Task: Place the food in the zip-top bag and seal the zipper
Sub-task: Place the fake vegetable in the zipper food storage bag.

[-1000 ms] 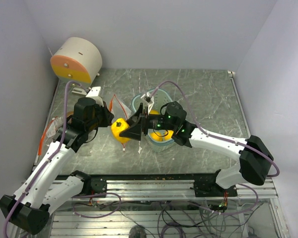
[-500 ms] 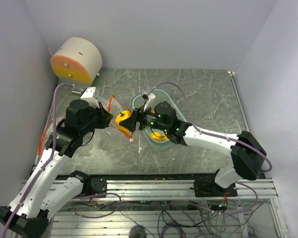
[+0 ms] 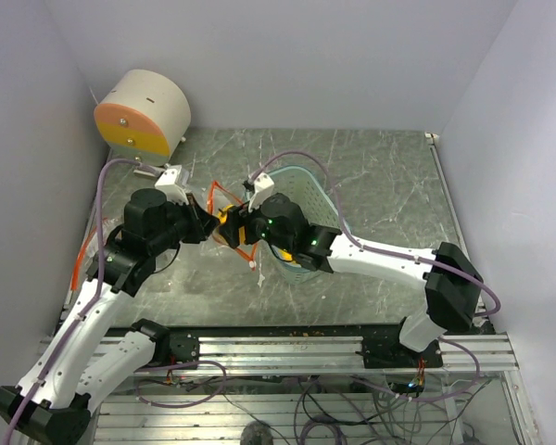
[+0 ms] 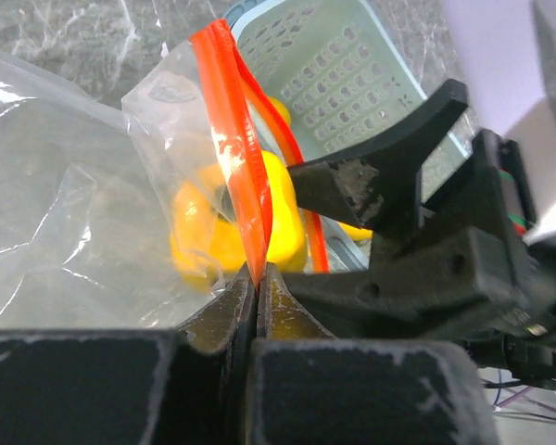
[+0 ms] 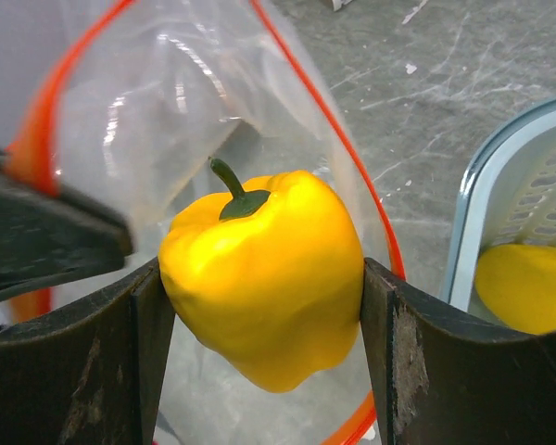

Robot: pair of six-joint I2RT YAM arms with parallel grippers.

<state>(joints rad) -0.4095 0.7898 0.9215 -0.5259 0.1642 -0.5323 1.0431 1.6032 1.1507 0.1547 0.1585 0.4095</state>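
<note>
Yellow pepper (image 5: 259,269) held at the bag mouth, centre of the right wrist view.
It is clamped by its sides in the right gripper (image 5: 261,297) and framed by the zip-top bag's (image 4: 74,185) orange zipper (image 4: 230,139), which is pinched by the closed left gripper (image 4: 258,278). The stem is pointed up and slightly left, long axis near upright. Whether the rim is fully passed is unclear; the pepper should be carried deeper, base first, before release.

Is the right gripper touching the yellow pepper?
Touching: in the right wrist view the right gripper holds the yellow pepper, both fingers pressed against its sides.
</note>
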